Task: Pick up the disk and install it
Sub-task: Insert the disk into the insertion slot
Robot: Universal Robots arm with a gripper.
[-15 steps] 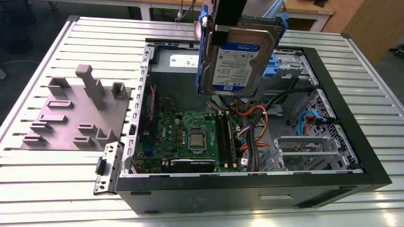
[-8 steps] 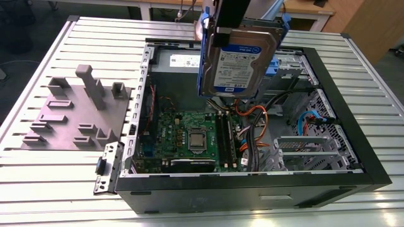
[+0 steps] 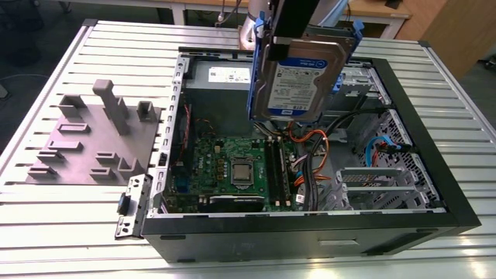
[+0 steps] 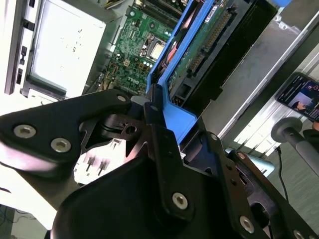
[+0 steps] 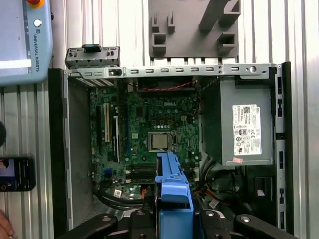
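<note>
On the exterior view's left a grey fixture plate (image 3: 85,139) lies on the slatted table (image 3: 46,232). Beside it sits the open computer case (image 3: 310,226); above it the gripper (image 3: 293,20) clamps the disk (image 3: 298,75) by its blue carrier (image 3: 255,81).

The ribbed metal counter (image 3: 69,232) gleams under bright overhead light. Beyond the counter's far edge stands a wood-topped table (image 3: 376,13) on white legs beside a wooden cabinet (image 3: 453,29); dark floor (image 3: 54,46) surrounds the counter.
</note>
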